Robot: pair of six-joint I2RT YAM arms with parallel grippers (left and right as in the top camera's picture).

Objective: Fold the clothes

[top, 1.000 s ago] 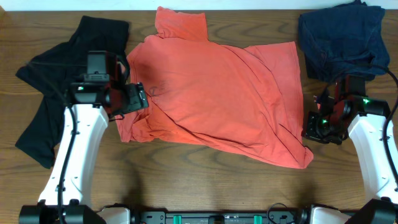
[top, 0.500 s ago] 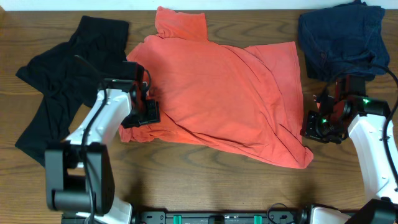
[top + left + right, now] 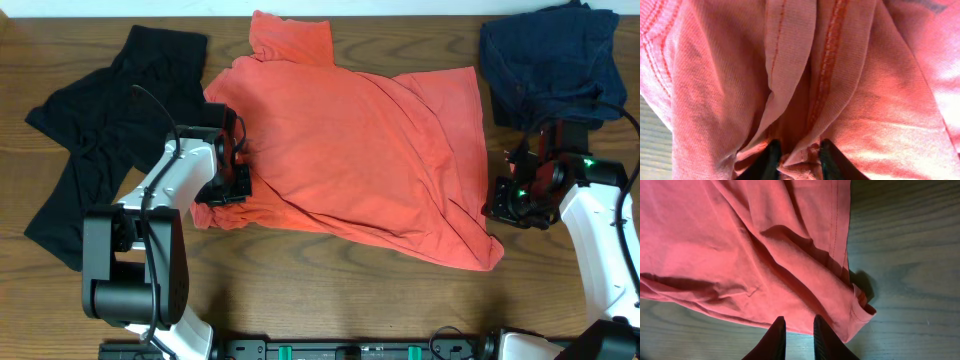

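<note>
Centrally on the wooden tabletop (image 3: 300, 290) lies the coral-red T-shirt (image 3: 360, 150), spread mostly flat with diagonal wrinkles running towards its lower right corner. One sleeve points to the far edge of the tabletop. A black garment (image 3: 100, 130) lies crumpled just beside the shirt's left edge. A navy garment (image 3: 545, 60) is bunched at the far right corner, close to the shirt's right side.

The left claw (image 3: 797, 159) sits on the left edge of the T-shirt, near the side of the black garment. Its two dark fingers (image 3: 769, 162) stand narrow, with a raised ridge of seamed red fabric between them.

The right claw (image 3: 796, 336) is at the shirt's right side, above the lower right corner, and the navy garment is just beyond the arm. Its fingers stand close together with a slim gap. The hem of the shirt shows in that gap, with bare wood below it. This claw does not grip the fabric. The corner of the shirt is folded slightly upward beside it.
</note>
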